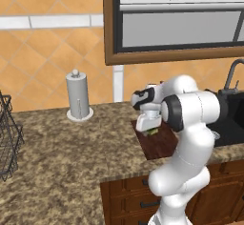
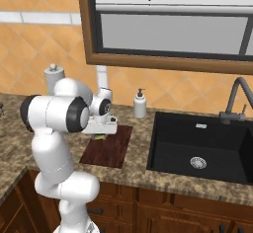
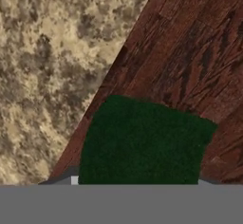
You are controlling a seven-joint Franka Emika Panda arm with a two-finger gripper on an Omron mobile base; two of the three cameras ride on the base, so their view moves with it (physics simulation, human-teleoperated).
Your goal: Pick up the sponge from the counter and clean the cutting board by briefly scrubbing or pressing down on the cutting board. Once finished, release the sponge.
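The cutting board (image 1: 162, 143) (image 2: 111, 150) (image 3: 190, 52) lies on the speckled counter (image 1: 62, 162) (image 2: 143, 170) (image 3: 52, 52), just left of the sink. My gripper (image 1: 150, 128) (image 2: 101, 134) points down over the board's far left part and is shut on the sponge (image 1: 153, 131) (image 2: 100, 136). In the hand view the sponge's dark green face (image 3: 142, 142) sits low and close, over the board near its edge with the counter. The sponge is at or just above the board's surface; I cannot tell if it touches. My fingertips are hidden behind the sponge.
A black sink basin (image 2: 197, 148) (image 1: 231, 119) with a faucet (image 2: 237, 98) lies right of the board. A soap bottle (image 2: 140, 104) stands behind the board. A paper towel holder (image 1: 78, 97) stands at the wall, and a wire rack (image 1: 7, 138) sits far left.
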